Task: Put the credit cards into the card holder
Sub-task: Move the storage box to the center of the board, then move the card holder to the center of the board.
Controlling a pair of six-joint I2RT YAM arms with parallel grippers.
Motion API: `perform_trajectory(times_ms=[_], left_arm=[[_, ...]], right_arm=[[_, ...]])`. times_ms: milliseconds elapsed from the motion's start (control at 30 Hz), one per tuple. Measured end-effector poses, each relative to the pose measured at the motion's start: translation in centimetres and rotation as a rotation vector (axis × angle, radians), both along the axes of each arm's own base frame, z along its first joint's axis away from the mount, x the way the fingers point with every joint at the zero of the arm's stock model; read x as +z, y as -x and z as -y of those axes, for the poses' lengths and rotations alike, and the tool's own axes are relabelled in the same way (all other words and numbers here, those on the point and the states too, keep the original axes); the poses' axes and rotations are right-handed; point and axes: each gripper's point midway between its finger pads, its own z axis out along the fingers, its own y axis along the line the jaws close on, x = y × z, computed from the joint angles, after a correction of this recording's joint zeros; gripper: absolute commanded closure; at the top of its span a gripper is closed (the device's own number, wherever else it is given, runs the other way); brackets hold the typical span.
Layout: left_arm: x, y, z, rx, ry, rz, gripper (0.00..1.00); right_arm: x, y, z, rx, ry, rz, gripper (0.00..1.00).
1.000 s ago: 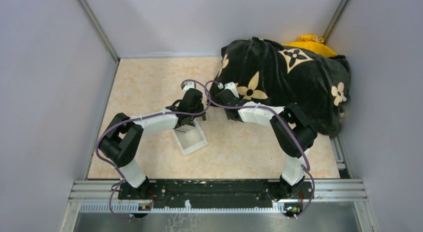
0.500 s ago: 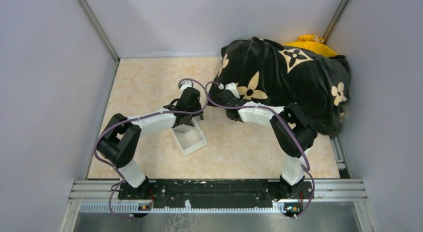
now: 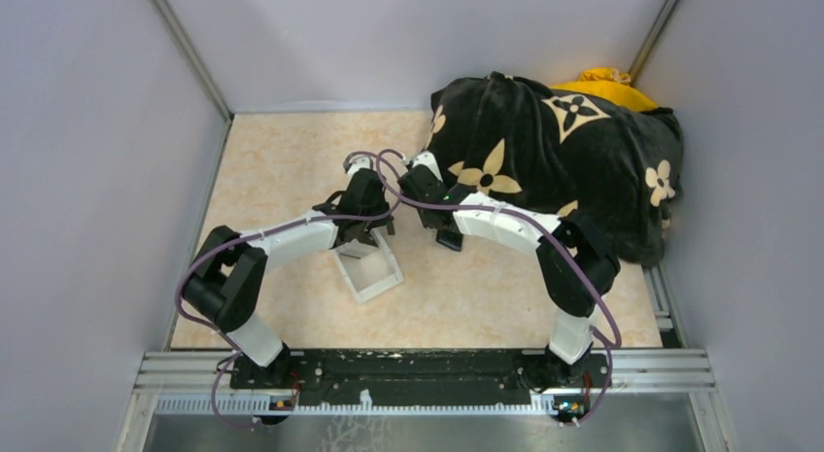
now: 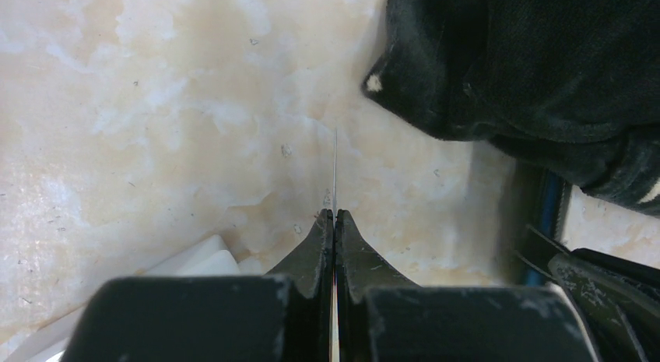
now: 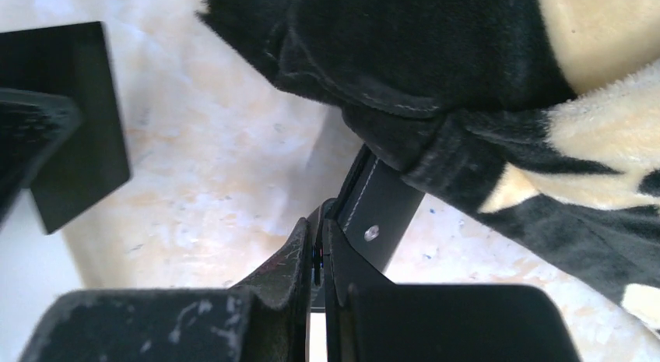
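Observation:
My left gripper [image 4: 335, 216] is shut on a thin credit card [image 4: 335, 163]. The card shows edge-on and sticks out past the fingertips above the floor. My right gripper [image 5: 317, 222] is shut on the black card holder [image 5: 385, 210], which has pale stitching and a metal stud. The holder's far end runs under the cushion's edge. In the top view the left gripper [image 3: 367, 201] and right gripper [image 3: 420, 185] are close together at the table's middle, beside the cushion's left corner. The holder shows just below the right gripper; the card is hidden there.
The big black flower-patterned cushion [image 3: 554, 151] fills the back right, over something yellow [image 3: 602, 83]. It also shows in the left wrist view [image 4: 529, 58]. A pale grey tray-like box [image 3: 369, 270] lies under the left forearm. The small black object [image 3: 450, 240] just below the right gripper is the held card holder.
Both grippers have moved a little to the left. The right one shifted more, closing in on the left gripper. The left one stays shut; the right one has just closed.

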Motion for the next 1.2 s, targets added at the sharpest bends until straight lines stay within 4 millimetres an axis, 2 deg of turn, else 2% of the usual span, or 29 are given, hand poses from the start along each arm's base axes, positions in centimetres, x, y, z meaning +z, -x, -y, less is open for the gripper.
perform_trajectory(times_ms=[100,367,600,667,800,900,1033,1200], left_arm=[[0.2,0.2,0.2,-0.013,0.011,-0.003,1.00],[0.1,1.2,0.1,-0.033,0.028,-0.017,1.00],[0.5,1.5,-0.4,-0.039,0.053,-0.014,1.00],[0.6,1.6,-0.7,-0.041,0.057,-0.012,1.00],[1.0,1.5,-1.0,-0.048,0.058,-0.008,1.00],[1.6,1.4,-0.9,-0.052,0.055,-0.004,1.00],[4.3,0.4,-0.5,-0.050,0.068,0.039,1.00],[10.0,-1.1,-0.7,-0.016,0.088,0.158,1.00]], right_arm=[[0.6,0.6,-1.2,0.017,-0.037,-0.004,1.00],[0.2,2.4,-3.0,0.022,-0.071,-0.032,1.00],[-1.8,3.7,-5.2,0.035,-0.085,-0.055,1.00],[-2.1,3.9,-5.4,0.034,-0.090,-0.056,0.93],[-2.6,4.3,-5.6,0.029,-0.098,-0.050,0.65],[-2.7,4.6,-5.7,0.031,-0.101,-0.039,0.55],[-1.0,4.7,-5.2,0.025,-0.134,0.001,0.52],[2.7,5.3,-4.8,0.037,-0.207,0.063,0.51]])
